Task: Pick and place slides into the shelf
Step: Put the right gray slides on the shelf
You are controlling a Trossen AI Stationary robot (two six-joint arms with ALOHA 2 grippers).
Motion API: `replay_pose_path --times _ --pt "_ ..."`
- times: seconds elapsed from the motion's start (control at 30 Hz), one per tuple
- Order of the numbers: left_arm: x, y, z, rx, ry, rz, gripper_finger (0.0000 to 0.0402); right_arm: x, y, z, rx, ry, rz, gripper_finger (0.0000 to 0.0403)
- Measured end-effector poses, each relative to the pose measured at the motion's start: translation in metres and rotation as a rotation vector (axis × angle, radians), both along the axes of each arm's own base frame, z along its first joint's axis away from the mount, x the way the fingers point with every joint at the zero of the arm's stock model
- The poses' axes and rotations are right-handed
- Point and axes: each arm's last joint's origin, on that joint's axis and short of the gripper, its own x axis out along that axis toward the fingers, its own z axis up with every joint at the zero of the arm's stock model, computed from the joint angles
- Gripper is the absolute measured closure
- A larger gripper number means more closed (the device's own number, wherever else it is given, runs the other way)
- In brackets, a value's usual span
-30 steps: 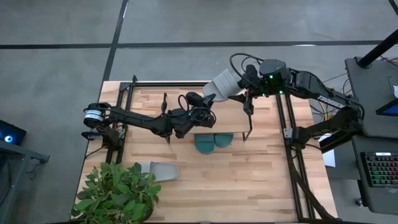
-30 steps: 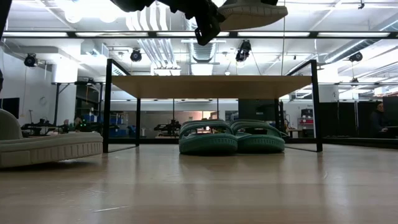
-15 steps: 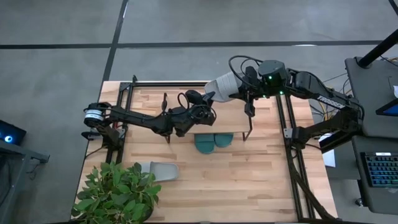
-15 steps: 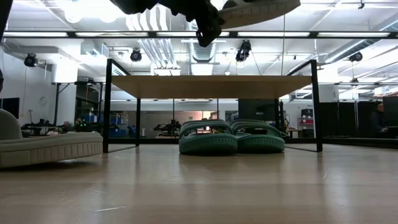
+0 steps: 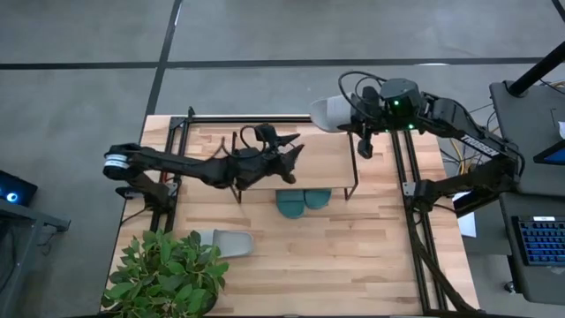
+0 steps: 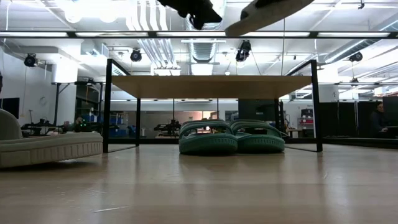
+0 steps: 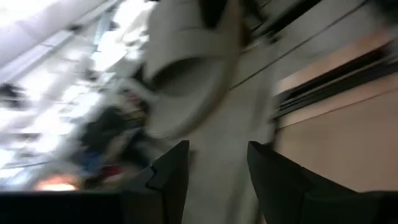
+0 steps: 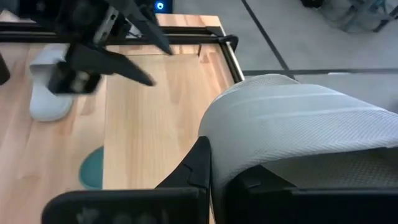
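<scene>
Clamped by right gripper [image 5: 353, 117]: grey slide [image 5: 328, 113]

Two teal slides [image 5: 301, 202], two pale grey slides [image 5: 333, 113], light wooden shelf [image 5: 320, 159].

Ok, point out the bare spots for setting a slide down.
The shelf top is bare beside the left end effector. Below it, the teal slides fill the middle. Open table lies right of the grey slide; the plant crowds that corner.
</scene>
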Motion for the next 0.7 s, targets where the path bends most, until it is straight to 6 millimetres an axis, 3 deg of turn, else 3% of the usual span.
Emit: replay_pose_path --times 0.27,0.53,0.7 --pt "-0.03 0.017 0.016 -0.404 -0.04 -0.434 0.0254 -0.003 -0.004 0.0 -0.003 -0.025 0.204 0.0394" --pt "-0.037 0.023 0.019 -0.626 -0.121 -0.434 0.0254 0.007 -0.01 -0.012 -0.134 0.038 0.422 0.0394" --pt "-0.053 0.027 0.026 -0.739 -0.133 -0.393 0.0254 0.009 -0.018 -0.022 -0.137 0.069 0.542 0.0394"
